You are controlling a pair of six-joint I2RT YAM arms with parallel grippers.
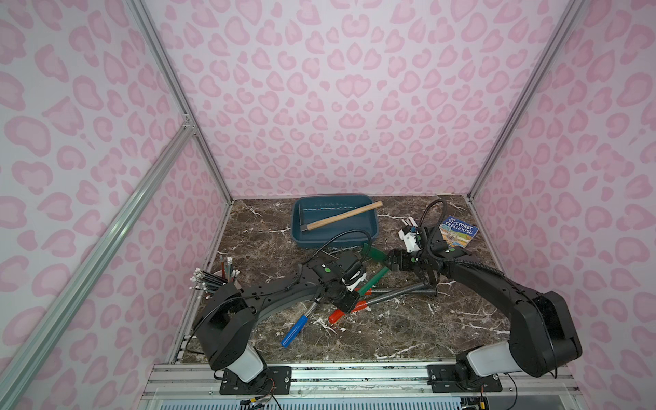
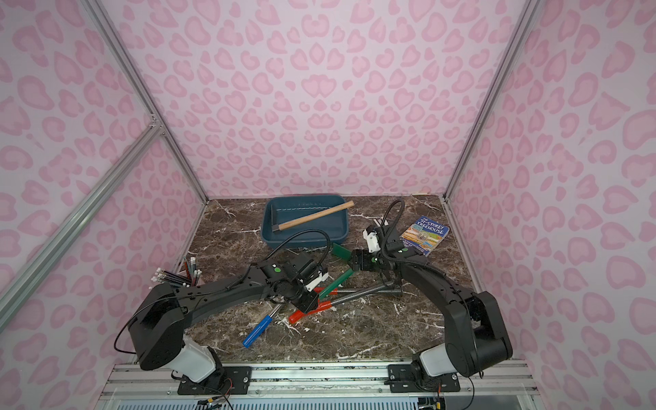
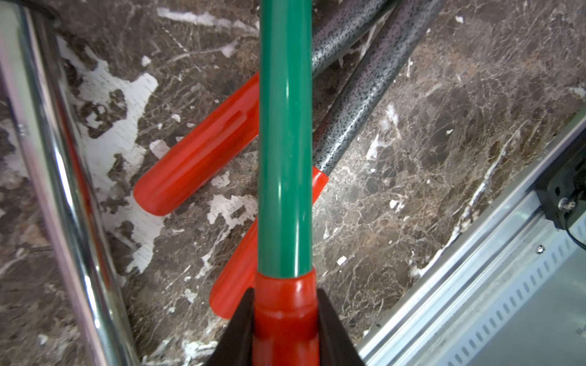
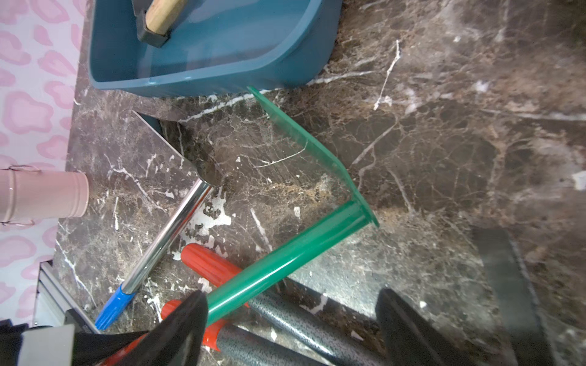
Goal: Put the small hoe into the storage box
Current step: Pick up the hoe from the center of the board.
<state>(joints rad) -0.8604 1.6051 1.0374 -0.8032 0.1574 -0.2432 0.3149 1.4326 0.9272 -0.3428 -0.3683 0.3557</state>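
Across both top views, the small hoe is seen at mid-frame on the marble tabletop, outside the storage box. Its green blade is placed just below the box's lower right corner, and its shaft is slanted down-left over a red-gripped grey tool. A wooden-handled tool is propped inside the box, with its handle end jutting past the upper right rim. A blue-handled chrome tool is laid at lower centre, a cup of pencils is stood at the tabletop's left edge, and a paperback is set at the right.

From the left wrist camera, the left gripper is shown clamped on the red collar at the hoe's handle end, at the bottom of the frame. The green shaft is seen running straight up the middle, and two red grips and speckled grey shafts are crossed beneath it.

From the right wrist camera, the right gripper is shown with its fingers spread wide at the bottom of the frame, closed on nothing. The hoe's shaft is partly hidden by the finger at lower left, and the blade is pictured at centre, just short of the box at the top.
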